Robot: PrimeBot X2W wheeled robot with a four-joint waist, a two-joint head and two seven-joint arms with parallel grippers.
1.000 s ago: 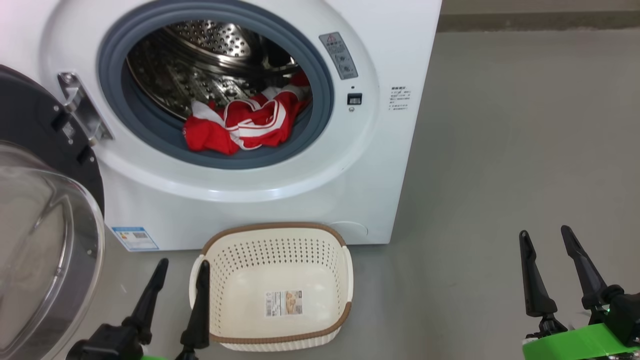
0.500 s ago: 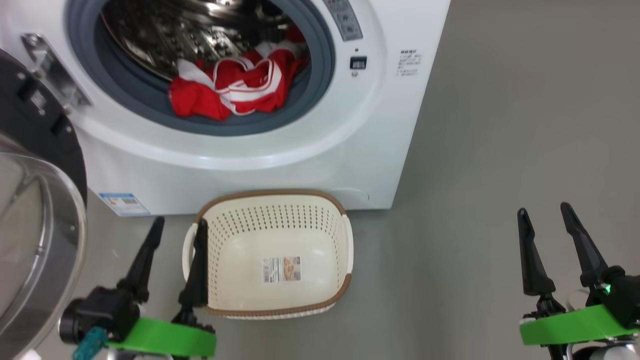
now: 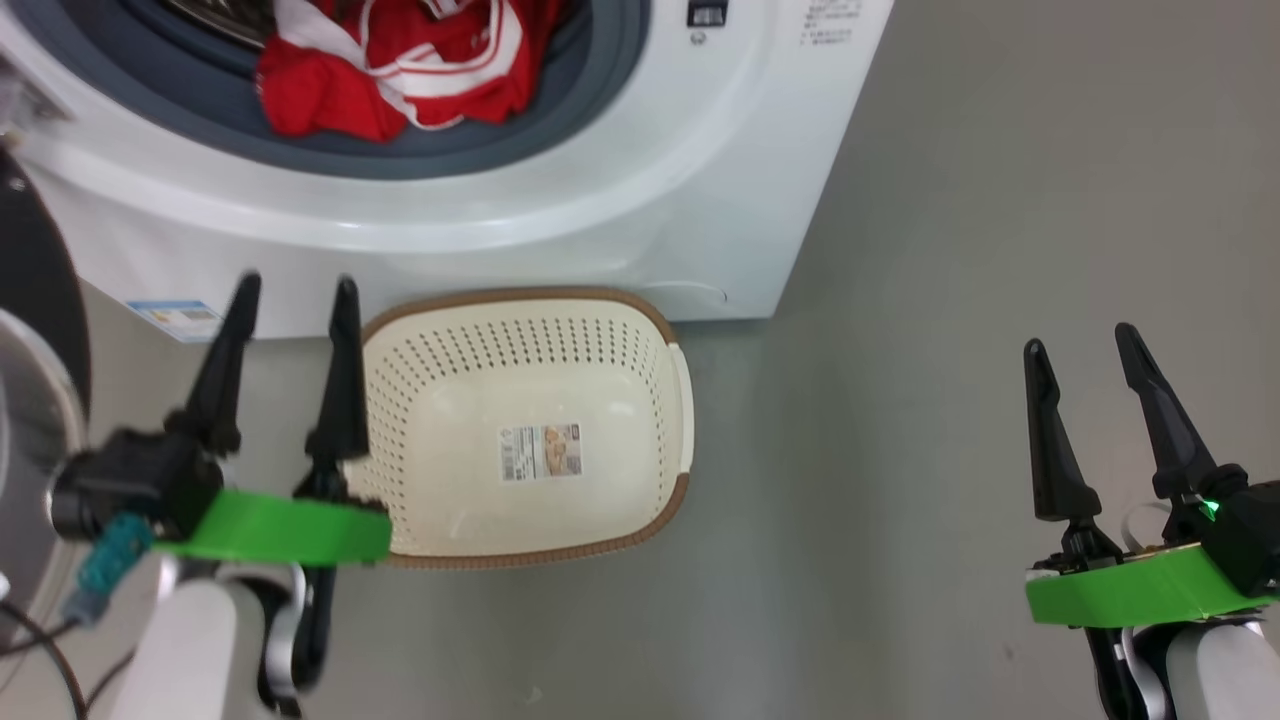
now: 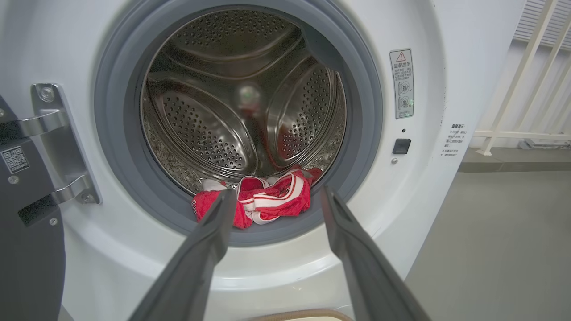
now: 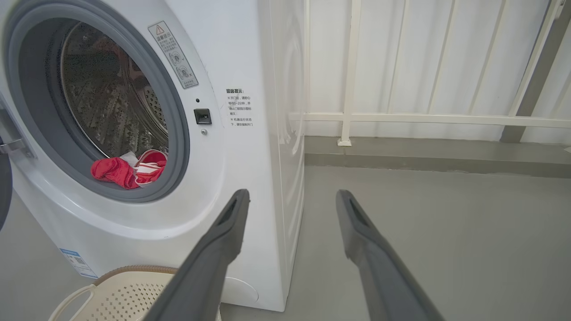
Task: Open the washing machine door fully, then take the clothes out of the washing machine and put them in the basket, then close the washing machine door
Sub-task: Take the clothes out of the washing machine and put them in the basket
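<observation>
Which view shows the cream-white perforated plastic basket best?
The head view: the cream-white perforated plastic basket shows almost whole from above, sticker included. The right wrist view shows one corner at lower left; the left wrist view, a sliver of brown rim at the bottom.

White washing machine with its black round door swung open to the left. Red, white-striped clothes are heaped low in its mouth. Cream basket sits upright just before it.
</observation>
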